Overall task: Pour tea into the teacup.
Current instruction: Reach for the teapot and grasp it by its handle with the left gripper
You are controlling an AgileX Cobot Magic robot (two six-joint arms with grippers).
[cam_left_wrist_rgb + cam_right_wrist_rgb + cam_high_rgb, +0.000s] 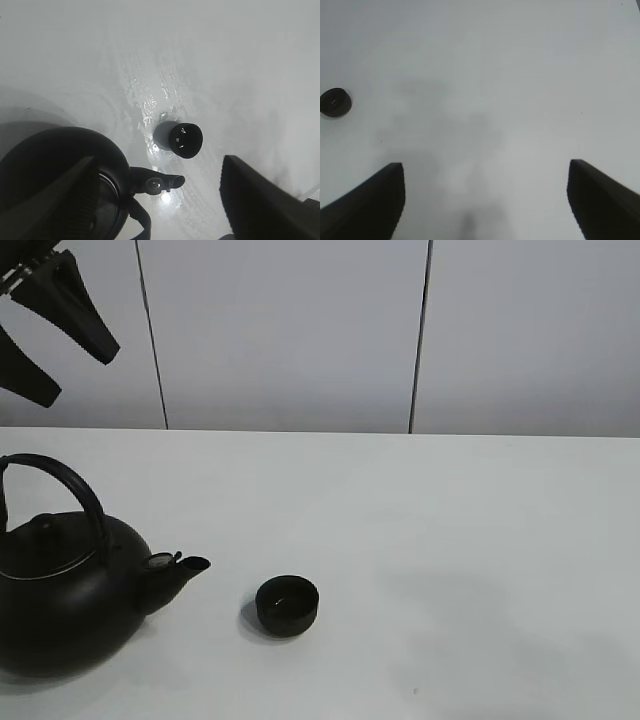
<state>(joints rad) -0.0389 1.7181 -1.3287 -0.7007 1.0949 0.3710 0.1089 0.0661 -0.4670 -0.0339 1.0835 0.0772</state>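
Below the left pincer [159, 160], which hangs released and empty over the white desk [450, 540], stands a big round black kettle [60, 605] with an arched handle. The small matte black handleless teacup [287, 605] sits near its spout, not touching. The right pincer [485, 167] is also released, with the teacup well off to its side.

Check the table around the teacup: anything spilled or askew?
Yes: the left wrist view shows glistening streaks and droplets, likely spilled liquid, on the table beside the teacup. Teacup and kettle stand upright.
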